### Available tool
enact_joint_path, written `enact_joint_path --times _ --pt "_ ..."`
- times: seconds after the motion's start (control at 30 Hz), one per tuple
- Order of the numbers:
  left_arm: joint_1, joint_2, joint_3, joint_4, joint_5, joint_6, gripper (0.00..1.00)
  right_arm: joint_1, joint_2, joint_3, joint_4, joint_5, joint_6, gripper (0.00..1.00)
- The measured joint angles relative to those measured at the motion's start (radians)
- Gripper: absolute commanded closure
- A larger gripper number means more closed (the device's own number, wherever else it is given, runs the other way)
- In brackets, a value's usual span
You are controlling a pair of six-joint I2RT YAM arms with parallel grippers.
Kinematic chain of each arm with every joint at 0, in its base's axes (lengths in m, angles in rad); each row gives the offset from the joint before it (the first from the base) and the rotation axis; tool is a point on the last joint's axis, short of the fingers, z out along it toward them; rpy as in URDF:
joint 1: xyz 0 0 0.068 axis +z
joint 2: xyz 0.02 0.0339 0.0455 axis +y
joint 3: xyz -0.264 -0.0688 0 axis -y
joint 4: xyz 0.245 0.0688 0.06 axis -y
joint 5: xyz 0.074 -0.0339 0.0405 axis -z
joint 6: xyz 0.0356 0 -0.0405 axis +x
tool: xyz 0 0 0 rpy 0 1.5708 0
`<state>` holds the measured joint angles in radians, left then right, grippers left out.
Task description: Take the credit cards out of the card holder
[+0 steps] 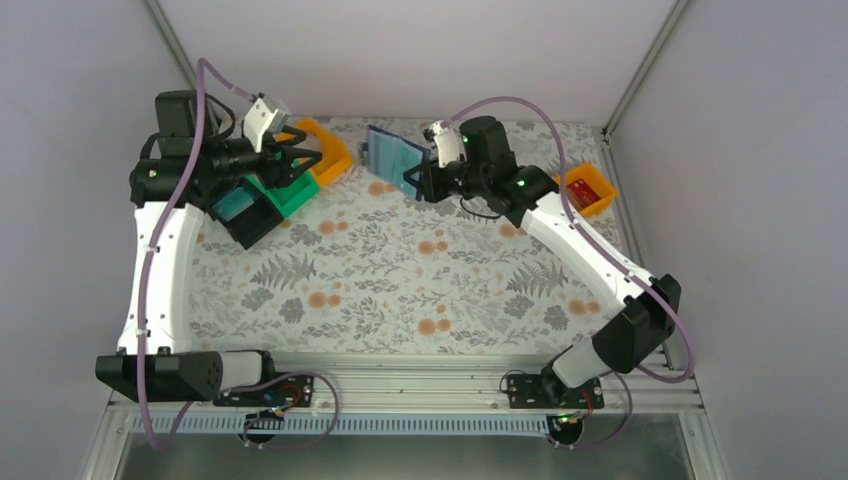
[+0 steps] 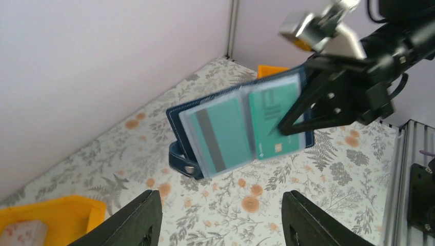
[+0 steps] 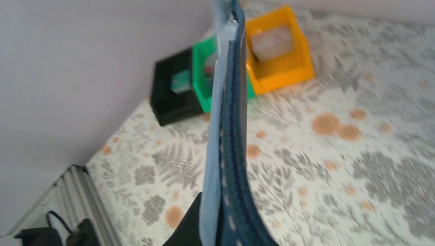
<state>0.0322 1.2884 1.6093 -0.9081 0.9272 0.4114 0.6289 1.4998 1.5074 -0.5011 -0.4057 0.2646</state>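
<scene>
Beneath both pincers spreads the floral table point(image 1: 400, 290). Under the left pincer point(image 2: 220, 207) sit an orange bin point(image 1: 330, 152), a green bin point(image 1: 290, 195) and a black bin point(image 1: 245, 218) side by side. A second orange bin point(image 1: 590, 190) lies behind the right pincer point(image 1: 420, 182), well apart from it.

The right pincer is clamped on one edge of the card holder point(image 2: 236, 130) and holds it spread open in the air, clear of the table. Its pockets face the left pincer, whose jaws stand wide and empty just short of it.

Two teal credit cards point(image 2: 218, 136) sit behind clear sleeves. They look light, stiff and slick, while the holder looks floppy and may swing. A pinch on an exposed card edge seems best, though the right pincer's fingers cross the card beside them.
</scene>
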Motion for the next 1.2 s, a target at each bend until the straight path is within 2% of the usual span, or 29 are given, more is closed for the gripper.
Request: enact_joint_path --times 0.1,0.17,0.33,0.5,0.6,0.87,1.07,1.2 --pt "-0.009 -0.001 0.003 0.010 0.028 -0.008 0.47 0.000 0.016 -0.012 -0.050 0.044 0.018 0.96" --pt "-0.040 -0.002 -0.001 0.012 0.055 -0.005 0.55 0.001 0.014 -0.020 -0.058 0.035 0.018 0.96" --pt "-0.160 -0.023 -0.135 0.084 0.145 -0.060 0.69 0.015 0.000 -0.032 -0.003 -0.085 -0.014 0.96" --pt "-0.166 0.011 -0.272 0.154 0.191 -0.141 0.69 0.022 -0.042 -0.062 0.063 -0.239 -0.063 0.96" --pt "-0.176 0.019 -0.282 0.171 0.198 -0.155 0.70 0.032 -0.066 -0.073 0.085 -0.299 -0.092 0.96" --pt "-0.222 0.012 -0.279 0.170 0.261 -0.137 0.81 0.052 -0.079 -0.085 0.108 -0.357 -0.145 0.96" --pt "-0.220 0.013 -0.219 0.071 0.305 -0.037 0.80 0.053 -0.086 -0.086 0.124 -0.368 -0.171 0.96" --pt "-0.218 0.006 -0.120 0.017 0.335 0.030 0.74 0.067 -0.087 -0.086 0.126 -0.344 -0.184 0.96"
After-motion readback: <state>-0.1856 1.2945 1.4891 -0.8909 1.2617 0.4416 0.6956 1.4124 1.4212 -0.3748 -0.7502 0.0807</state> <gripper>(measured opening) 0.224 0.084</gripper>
